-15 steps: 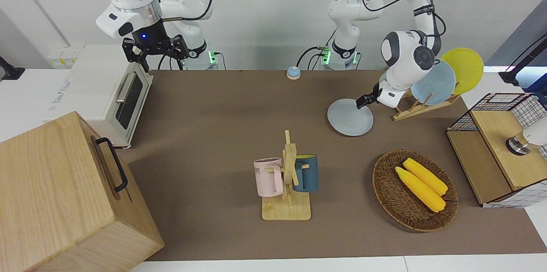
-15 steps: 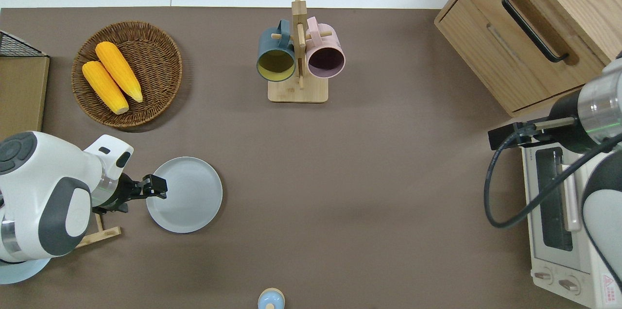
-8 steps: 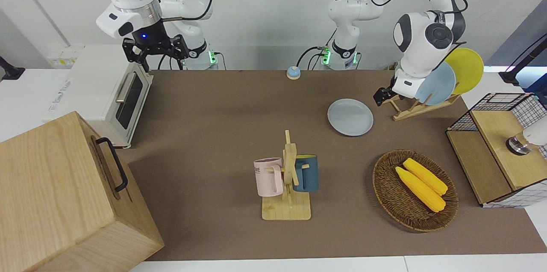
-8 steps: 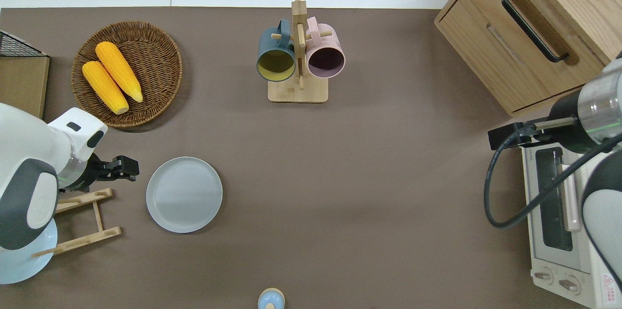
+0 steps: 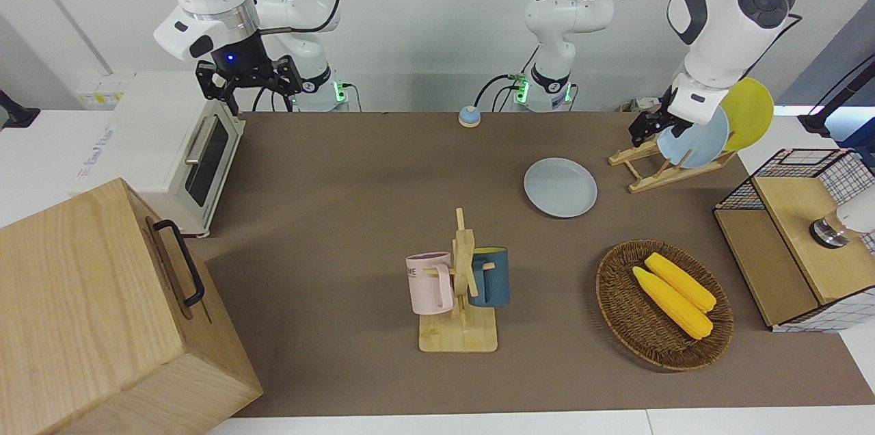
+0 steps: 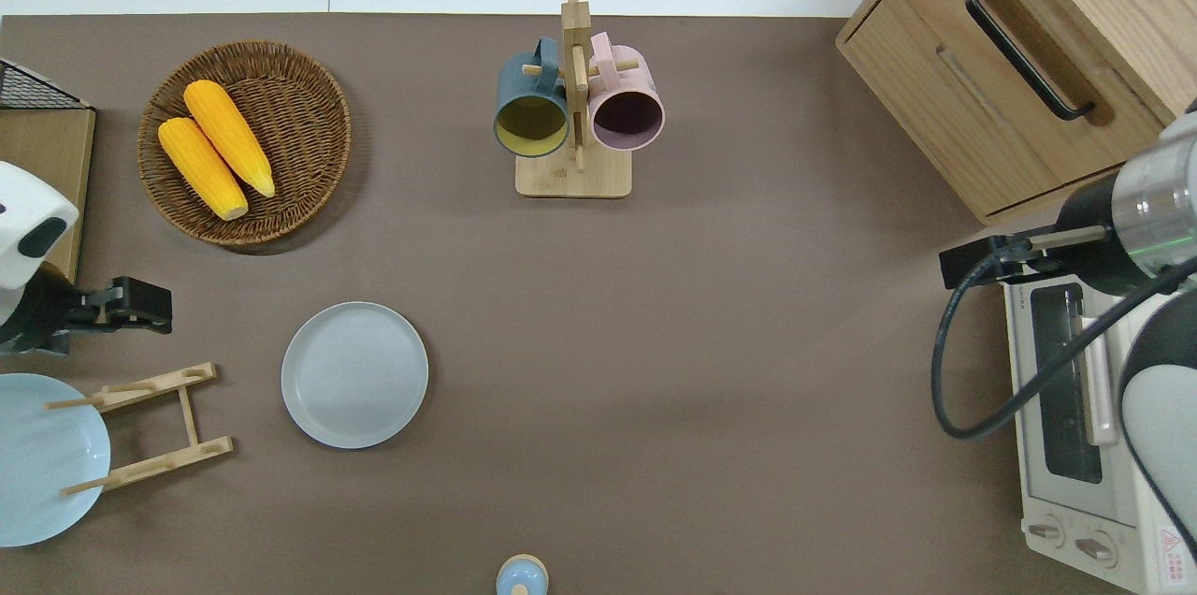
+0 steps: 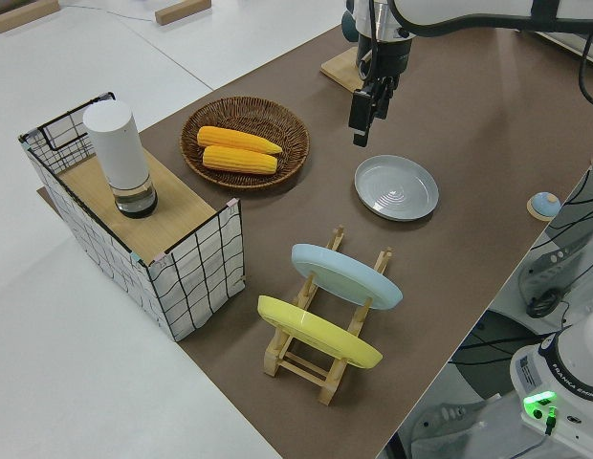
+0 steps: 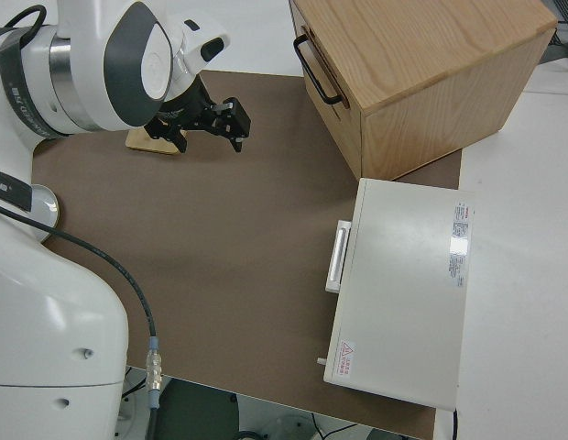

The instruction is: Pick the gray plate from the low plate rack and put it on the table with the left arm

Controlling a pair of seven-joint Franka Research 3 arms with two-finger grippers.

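Note:
The gray plate (image 5: 560,187) lies flat on the brown table (image 5: 342,182), beside the low plate rack (image 5: 656,172) toward the middle of the table; it also shows in the overhead view (image 6: 354,374) and the left side view (image 7: 396,187). My left gripper (image 6: 140,305) is open and empty, up in the air over the table between the rack (image 6: 150,427) and the wicker basket, apart from the plate; it also shows in the front view (image 5: 646,127) and the left side view (image 7: 360,120). My right gripper (image 5: 249,79) is open and its arm is parked.
A light-blue plate (image 5: 694,137) and a yellow plate (image 5: 748,110) stand in the rack. A wicker basket (image 5: 615,298) holds two corn cobs. A mug stand (image 5: 461,284), a wooden cabinet (image 5: 89,312), a toaster oven (image 5: 157,141) and a wire basket (image 5: 813,216) also stand here.
My left gripper has let go of the gray plate, risen and drawn back toward the left arm's end of the table. The plate stays flat where it lay. The right arm has not moved.

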